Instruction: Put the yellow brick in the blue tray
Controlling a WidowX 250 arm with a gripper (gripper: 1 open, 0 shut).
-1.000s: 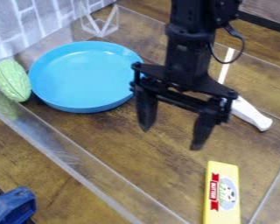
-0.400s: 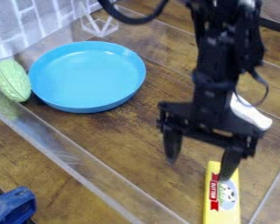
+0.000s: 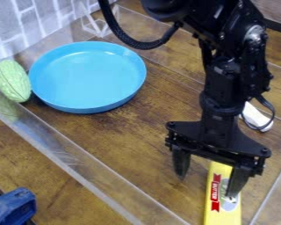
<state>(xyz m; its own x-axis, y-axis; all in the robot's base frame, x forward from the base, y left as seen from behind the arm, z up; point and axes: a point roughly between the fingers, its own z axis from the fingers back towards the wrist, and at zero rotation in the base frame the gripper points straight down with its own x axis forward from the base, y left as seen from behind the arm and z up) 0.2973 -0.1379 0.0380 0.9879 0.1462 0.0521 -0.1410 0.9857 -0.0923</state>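
- I am working on the reach-and-grasp step: my claw [image 3: 214, 182] is pointing straight down over the yellow brick [image 3: 220, 197], jaws spread wide and holding nothing.
- The yellow brick is lying flat on the worktop [image 3: 108, 149] near the lower right edge of the view, well apart from the blue tray [image 3: 87, 76], which is sitting empty at the upper left.
- Next, I judge, I am needing to settle the fingers either side of the brick's narrow width, then close before lifting toward the tray.
- Compared with a second ago, I am lower and further toward the lower right; back then I was hanging between tray and brick, and my arm is now hiding most of the white tool that was showing behind me.
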